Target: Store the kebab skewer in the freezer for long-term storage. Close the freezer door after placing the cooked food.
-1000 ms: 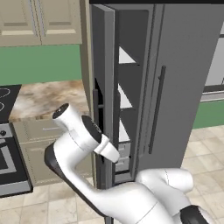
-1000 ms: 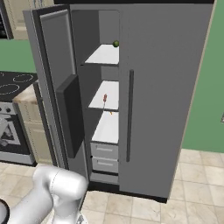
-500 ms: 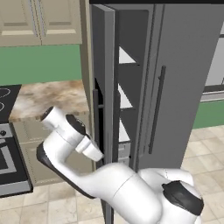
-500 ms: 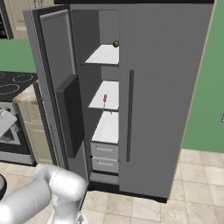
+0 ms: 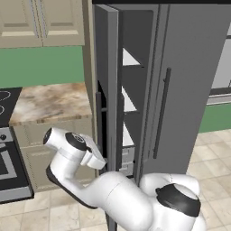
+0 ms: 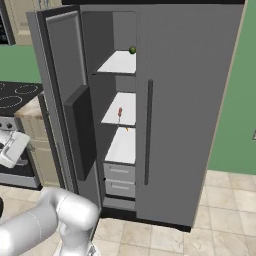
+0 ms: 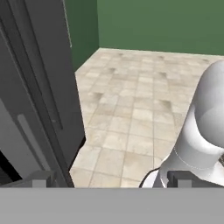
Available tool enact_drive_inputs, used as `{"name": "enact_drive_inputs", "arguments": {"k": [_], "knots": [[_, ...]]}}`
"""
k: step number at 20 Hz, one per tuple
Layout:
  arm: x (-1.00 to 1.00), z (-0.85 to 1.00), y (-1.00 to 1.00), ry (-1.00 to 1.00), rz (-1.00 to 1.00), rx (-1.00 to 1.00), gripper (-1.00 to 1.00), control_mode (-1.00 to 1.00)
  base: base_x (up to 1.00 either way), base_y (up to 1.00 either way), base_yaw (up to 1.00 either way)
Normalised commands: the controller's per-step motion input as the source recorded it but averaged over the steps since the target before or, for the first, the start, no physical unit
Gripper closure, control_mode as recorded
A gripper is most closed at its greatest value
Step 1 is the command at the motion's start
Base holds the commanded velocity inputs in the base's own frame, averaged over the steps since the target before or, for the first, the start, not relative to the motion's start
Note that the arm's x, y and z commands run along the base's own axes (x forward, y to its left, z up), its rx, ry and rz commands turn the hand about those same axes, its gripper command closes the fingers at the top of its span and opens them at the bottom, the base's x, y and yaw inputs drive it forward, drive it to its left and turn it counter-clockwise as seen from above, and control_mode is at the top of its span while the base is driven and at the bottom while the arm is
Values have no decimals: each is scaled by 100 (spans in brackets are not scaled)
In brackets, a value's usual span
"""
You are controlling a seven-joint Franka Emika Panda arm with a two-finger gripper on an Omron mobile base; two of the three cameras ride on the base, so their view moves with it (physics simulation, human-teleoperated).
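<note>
Kebab skewer [image 6: 120, 113] lies on the middle white shelf [image 6: 123, 109] of the freezer [image 6: 117, 107], near the front part of that shelf, with its red-brown pieces at the upper end of the stick. One shelf higher, a small green round fruit [image 6: 132, 50] sits at the right side of the upper shelf [image 6: 120, 61], close to the plain grey door [image 6: 187, 110] of the fridge. Under the lowest shelf there are two grey drawers [image 6: 119, 179], one above the other.

The freezer door [image 6: 65, 95] stands wide open, turned to the left, and its inner side carries a dark box-shaped bin [image 6: 80, 131]. In the left base view this same door is seen from its edge.

The hand [image 5: 97, 155] is low, just beside the outer side of the open freezer door, in front of the beige cabinet under the marble counter [image 5: 49, 101]. It holds nothing. In the hand view its two finger tips [image 7: 38, 179] stand far apart, so the hand is fully spread, and between them I see the tiled floor [image 7: 135, 100] and a green wall behind it. A black stove [image 6: 12, 95] stands left of the counter.
</note>
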Motion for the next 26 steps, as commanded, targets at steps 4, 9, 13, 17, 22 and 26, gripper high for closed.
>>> {"name": "enact_drive_inputs", "arguments": {"k": [4,9,13,17,22,26], "knots": [[27,-2,2,6,9,-7,-100,-100,0,0,0],[27,0,13,14,5,-6,-100,-100,0,0,0],[35,-3,0,5,12,-3,-100,-100,0,0,0],[24,-8,0,0,11,-6,-100,-100,0,0,0],[19,-8,0,0,9,-7,-100,-100,0,0,0],[15,-12,0,0,5,-9,-100,-100,0,0,0]]}}
